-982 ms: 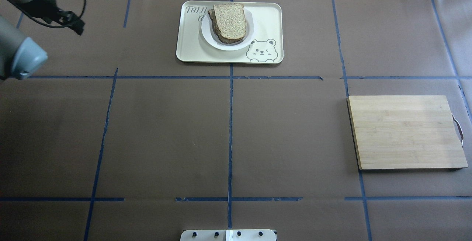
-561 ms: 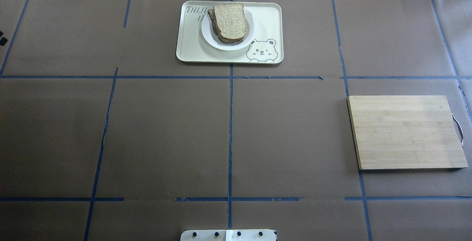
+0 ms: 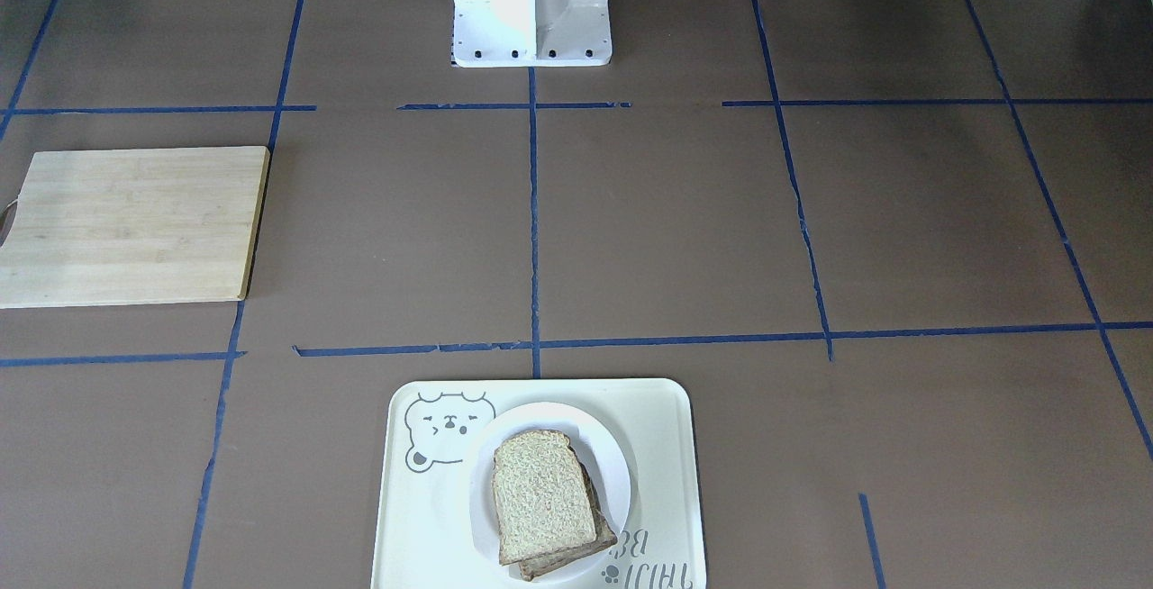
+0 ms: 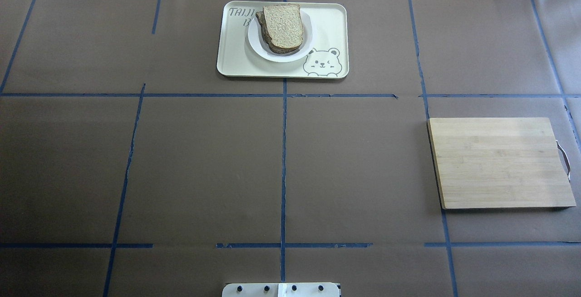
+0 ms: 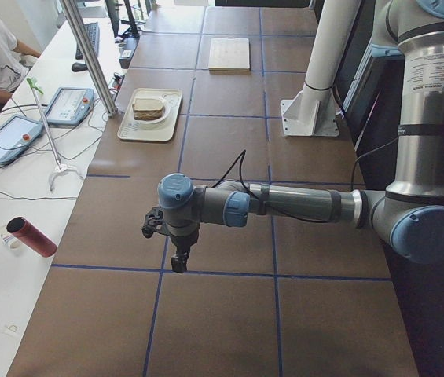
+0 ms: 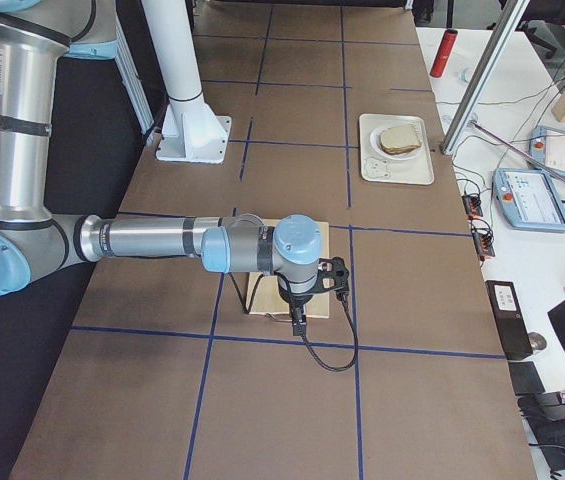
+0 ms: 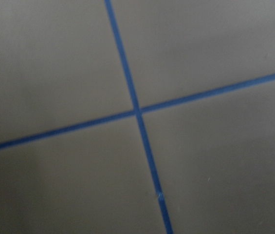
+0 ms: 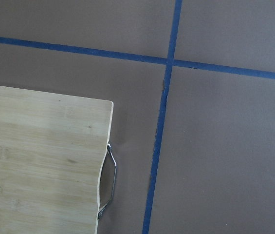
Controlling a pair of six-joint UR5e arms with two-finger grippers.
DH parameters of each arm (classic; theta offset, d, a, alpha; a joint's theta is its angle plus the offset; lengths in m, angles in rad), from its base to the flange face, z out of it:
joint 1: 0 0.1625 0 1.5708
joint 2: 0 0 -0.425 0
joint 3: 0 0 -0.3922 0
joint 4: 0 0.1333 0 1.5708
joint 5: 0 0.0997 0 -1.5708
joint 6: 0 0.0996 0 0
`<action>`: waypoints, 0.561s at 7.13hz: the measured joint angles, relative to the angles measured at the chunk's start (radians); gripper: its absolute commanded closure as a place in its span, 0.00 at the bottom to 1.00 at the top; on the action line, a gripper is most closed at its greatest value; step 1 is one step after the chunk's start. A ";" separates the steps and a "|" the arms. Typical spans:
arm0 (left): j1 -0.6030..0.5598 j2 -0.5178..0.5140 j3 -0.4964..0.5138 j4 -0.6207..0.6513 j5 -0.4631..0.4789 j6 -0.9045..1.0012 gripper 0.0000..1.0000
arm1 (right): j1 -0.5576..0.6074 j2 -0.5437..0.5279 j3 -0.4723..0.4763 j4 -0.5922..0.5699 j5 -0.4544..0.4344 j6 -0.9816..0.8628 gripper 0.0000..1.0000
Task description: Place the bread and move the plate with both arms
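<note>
Bread (image 4: 282, 25) tops plate (image 4: 281, 57) on blue-taped brown table (image 4: 204, 160).

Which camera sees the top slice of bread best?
The exterior front-facing view. The bread is nearest and biggest there, lying on a darker slice on the plate. The overhead exterior view shows it smaller and farther off. Both side views show it tiny. The wrist cameras miss it.

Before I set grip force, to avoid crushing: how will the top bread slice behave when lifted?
Probably soft and floppy: the bread looks thin and porous, so it may sag or dent. Resting atop a darker slice on the plate, it could slide if pushed.
</note>
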 measured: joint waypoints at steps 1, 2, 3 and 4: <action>-0.001 0.014 0.016 0.000 0.002 -0.003 0.00 | 0.000 -0.002 -0.001 0.002 0.000 0.001 0.00; -0.001 0.027 0.032 -0.001 0.005 -0.004 0.00 | 0.000 -0.005 -0.002 0.002 0.000 0.002 0.00; -0.001 0.033 0.039 -0.003 0.003 -0.004 0.00 | 0.000 -0.007 -0.003 0.002 -0.001 0.002 0.00; 0.000 0.035 0.042 -0.005 -0.001 -0.003 0.00 | -0.001 -0.008 -0.003 0.002 -0.005 0.003 0.00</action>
